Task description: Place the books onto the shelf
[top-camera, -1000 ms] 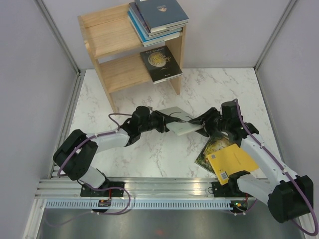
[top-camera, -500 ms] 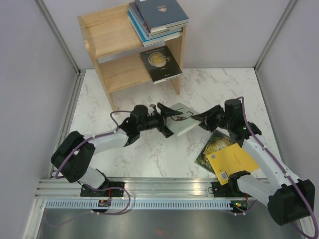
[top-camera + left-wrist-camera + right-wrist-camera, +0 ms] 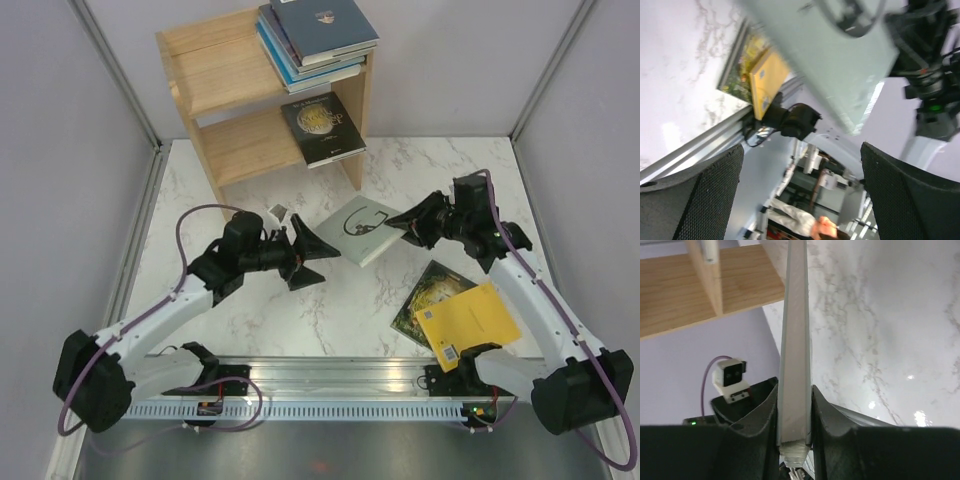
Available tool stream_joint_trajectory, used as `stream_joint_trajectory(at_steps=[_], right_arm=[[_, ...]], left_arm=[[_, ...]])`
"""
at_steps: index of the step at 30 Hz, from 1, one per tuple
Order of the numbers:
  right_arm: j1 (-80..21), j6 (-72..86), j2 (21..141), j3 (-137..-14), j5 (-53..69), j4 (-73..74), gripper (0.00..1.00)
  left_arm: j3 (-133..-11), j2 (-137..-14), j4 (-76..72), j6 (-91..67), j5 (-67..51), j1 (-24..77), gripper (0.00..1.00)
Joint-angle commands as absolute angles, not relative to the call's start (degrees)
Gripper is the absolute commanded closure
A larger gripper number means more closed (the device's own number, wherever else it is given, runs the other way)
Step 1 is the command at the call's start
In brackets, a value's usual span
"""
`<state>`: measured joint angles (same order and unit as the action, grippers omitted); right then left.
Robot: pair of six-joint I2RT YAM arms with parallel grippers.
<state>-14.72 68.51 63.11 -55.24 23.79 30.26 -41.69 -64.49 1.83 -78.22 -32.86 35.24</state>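
Right gripper [image 3: 400, 222]: closed on the right edge of the G book [image 3: 358, 232]. The wrist view shows the book edge-on, pinched between both fingers [image 3: 762, 415].
G book: it reaches from the jaws toward the left arm, cover up and tilted. It seems raised off the table [image 3: 300, 320], though I cannot tell whether its far corner touches.
Left gripper [image 3: 322, 262]: jaws wide open, holding nothing, just beside the book's left corner but apart from it. Its pads [image 3: 700, 200] are not around the book.
Key relation: the shelf [image 3: 215, 75] lies beyond the book, up and to the left of the right gripper. The book's free end already points roughly that way.
Nearer arm: the left arm is closer to the shelf, but only the right arm has the book.
Shelf room: a stack [image 3: 318, 35] fills the right half of the top, and a black book [image 3: 322, 128] lies at the right of the lower tier. The left half of both tiers looks free.
Likely need: carry the book flat and bring it in from the open front, clear of the side panel.
Table: smooth marble-look top. A yellow book [image 3: 468, 325] lies on a green book [image 3: 430, 290] by the right arm's base, both not yet shelved.
Risk: the grip is on one edge only, so the book may droop or swing.
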Motion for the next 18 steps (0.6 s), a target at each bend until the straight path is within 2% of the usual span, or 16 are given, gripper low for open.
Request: stream_joint_trajectory(at_steps=[1,8,18], right_arm=[[-14.50,67.32,64.07,-66.78,31.63,23.55,1.00],[-14.50,69.87,72.58,-81.71,35.77,20.05,1.00],[-14.24,77.16,86.56,-90.44,34.11,9.42,1.00]], left_arm=[[-40.08,-58.02,21.40,-63.13,-28.41,34.63,0.00],[-40.87,-50.45,31.64,-59.15,-20.84,34.10,0.00],[-44.47,-47.38,38.13,-57.57,-17.06,34.10,0.01]])
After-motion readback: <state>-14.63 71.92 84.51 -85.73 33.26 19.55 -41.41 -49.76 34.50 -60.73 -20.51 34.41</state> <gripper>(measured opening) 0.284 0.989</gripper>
